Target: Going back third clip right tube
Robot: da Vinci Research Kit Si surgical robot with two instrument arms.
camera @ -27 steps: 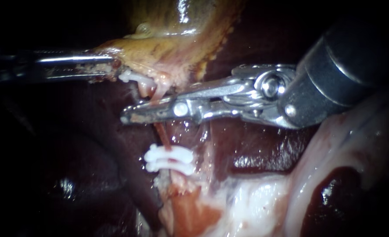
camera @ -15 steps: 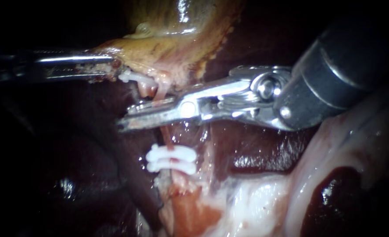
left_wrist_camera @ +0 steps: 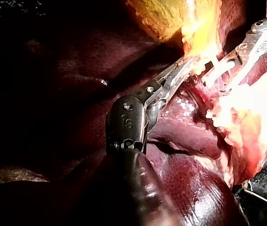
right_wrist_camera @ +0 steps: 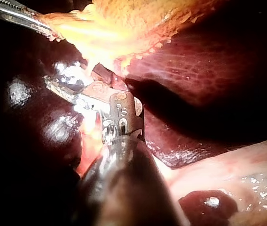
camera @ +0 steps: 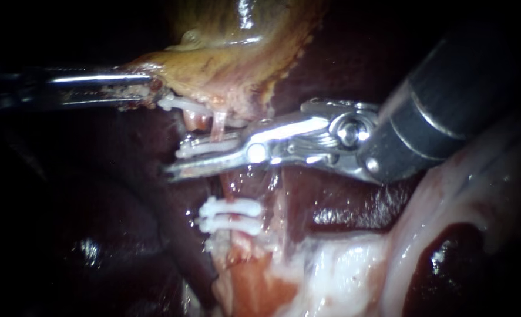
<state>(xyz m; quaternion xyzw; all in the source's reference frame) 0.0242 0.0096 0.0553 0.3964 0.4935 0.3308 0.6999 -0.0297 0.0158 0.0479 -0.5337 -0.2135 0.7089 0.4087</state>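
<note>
Pincer of the right instrument (camera: 175,162) stands narrowly parted, a slim gap showing between its two halves; a white clip (camera: 207,147) lies in that gap along the upper half, set across the thin pale tube (camera: 218,124) that runs down through the pincer; whether the lower half touches the clip cannot be told. On the pincer's gallbladder side, an upper clip (camera: 181,104) sits just under the yellow gallbladder (camera: 231,58); on the pincer's other side, a pair of clips (camera: 231,215) lies side by side across the tube, near pale fatty tissue (camera: 342,264). The left instrument (camera: 148,88) has its pincer clamped on the gallbladder's edge, just beside the upper clip and apart from the right pincer's tips; dark liver (camera: 342,199) lies under both.

From the left wrist, the left instrument (left_wrist_camera: 185,66) reaches its toothed pincer into bright yellow tissue, with the right instrument (left_wrist_camera: 258,37) ahead of it and to one side. From the right wrist, glare washes over the right instrument (right_wrist_camera: 60,89) at its pincer; the left instrument (right_wrist_camera: 13,13) shows ahead of it, at the gallbladder (right_wrist_camera: 124,23).
</note>
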